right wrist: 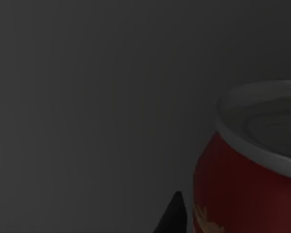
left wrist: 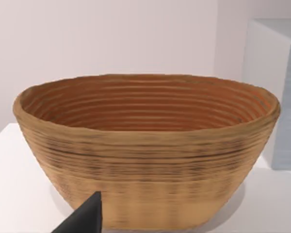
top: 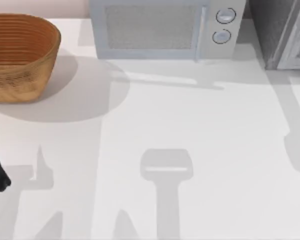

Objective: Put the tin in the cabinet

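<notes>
Tin close before right wrist camera, upright, in dark grey surroundings, probably inside cabinet. Placing step judged nearly done; next: withdraw. Jaws' state: cannot tell. Left arm parked beside basket.

centre table open | basket far-left, microwave far-middle, cabinet far-right, apparently partly visible

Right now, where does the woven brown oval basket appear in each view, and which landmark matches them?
Top view: woven brown oval basket at the far left of the table.
Left wrist view: the basket close ahead.
Right wrist view: dark; red silver-topped tin instead.
Shared landmark: light grey microwave, beside the basket.
</notes>
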